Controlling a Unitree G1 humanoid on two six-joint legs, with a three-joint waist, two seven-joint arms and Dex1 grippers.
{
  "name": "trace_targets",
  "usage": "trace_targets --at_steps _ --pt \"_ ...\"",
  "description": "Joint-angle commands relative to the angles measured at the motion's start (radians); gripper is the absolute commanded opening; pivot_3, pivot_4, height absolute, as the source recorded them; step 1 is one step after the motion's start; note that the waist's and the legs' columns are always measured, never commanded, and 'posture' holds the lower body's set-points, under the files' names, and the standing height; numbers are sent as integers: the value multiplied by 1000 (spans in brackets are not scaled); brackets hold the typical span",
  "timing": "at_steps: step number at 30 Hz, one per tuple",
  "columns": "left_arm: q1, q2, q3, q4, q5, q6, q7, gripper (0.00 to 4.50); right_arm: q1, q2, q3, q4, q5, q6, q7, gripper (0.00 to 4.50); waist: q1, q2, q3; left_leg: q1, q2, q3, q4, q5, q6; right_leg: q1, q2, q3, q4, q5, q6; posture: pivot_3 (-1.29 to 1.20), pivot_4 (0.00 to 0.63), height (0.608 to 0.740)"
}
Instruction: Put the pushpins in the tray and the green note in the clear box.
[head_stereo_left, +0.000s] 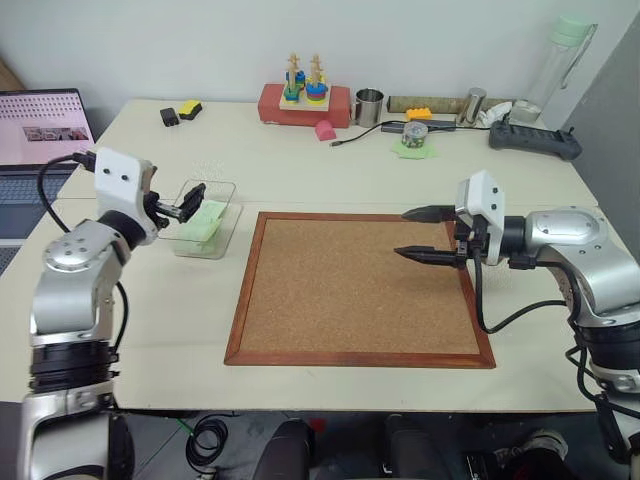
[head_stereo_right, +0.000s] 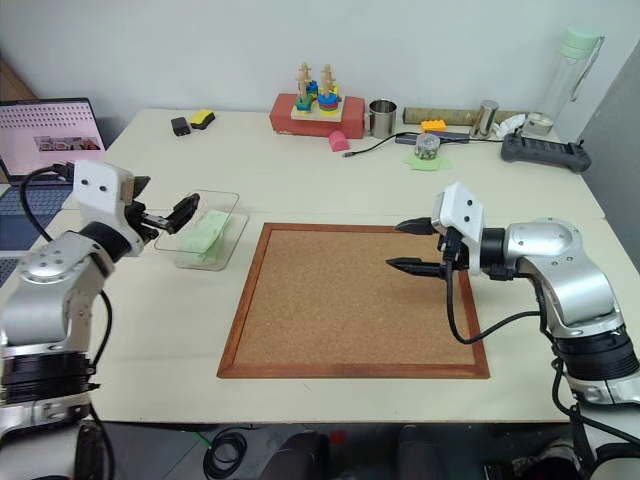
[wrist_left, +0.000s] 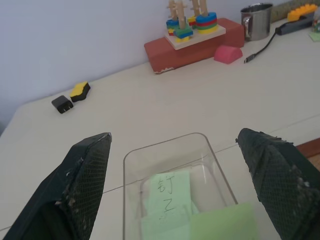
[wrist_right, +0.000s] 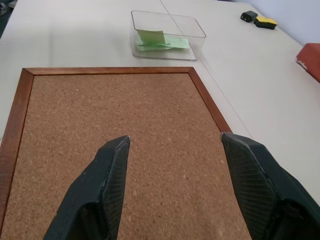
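Left gripper (head_stereo_left: 192, 201): left of centre in the head view, jaws spread wide and empty, poised over the near rim of the clear box (head_stereo_left: 231, 187).

Clear box: on the pale table (head_stereo_left: 150, 330) just left of the cork board (head_stereo_left: 355, 290). Contents: the green note (wrist_left: 222, 223) lying on paler mint papers, one of them with handwriting (wrist_left: 167, 192).

Right gripper (head_stereo_right: 413, 246): right of centre, jaws parted moderately and empty, hovering over the board's right half.

Pushpins and tray: no pin or brown dish can be made out (the cork surface looks bare), so that half of the task cannot be judged from here.

Risks: the left fingers stand well above the box; a careless dip could clip the light box and slide or tip it. Air stirred by the withdrawing arm could lift the thin note.

Edges and room: the board's raised wooden frame is a lip to clear. Open table lies left and in front of the box; clutter (stacking toy (head_stereo_left: 303, 83), metal cup (head_stereo_left: 369, 106), cable) sits well apart along the top of the frame.
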Motion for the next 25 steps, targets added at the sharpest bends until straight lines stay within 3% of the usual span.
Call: trace_targets --at_steps 1,7,12,17,25 --pt "51 112 17 -65 -14 -49 -165 4279 39 -53 -88 -5 -2 -35 -5 3014 0 0 0 0 0 0 0 0 0 0 0 0 0 0 0 0 150 740" --pt "201 261 90 -103 -107 -42 -437 4279 173 -175 -211 -18 42 -30 71 3014 0 0 0 0 1 2 0 0 0 0 0 0 -1 0 0 0 150 740" --pt "288 342 139 -57 -109 -57 -549 4279 285 -307 -275 19 36 -29 158 3014 -2 1 0 0 1 3 0 0 1 0 0 0 0 0 0 0 150 740" --pt "345 354 172 -60 -115 -46 -597 4279 324 -358 -290 86 1 -79 172 3014 -5 1 0 2 2 6 1 0 1 1 0 1 0 0 -1 0 150 740" --pt "372 345 201 -55 -107 -58 -596 4279 285 -349 -273 159 -22 -132 160 3014 -17 1 0 2 3 6 1 0 1 1 1 1 1 0 -1 0 150 740"
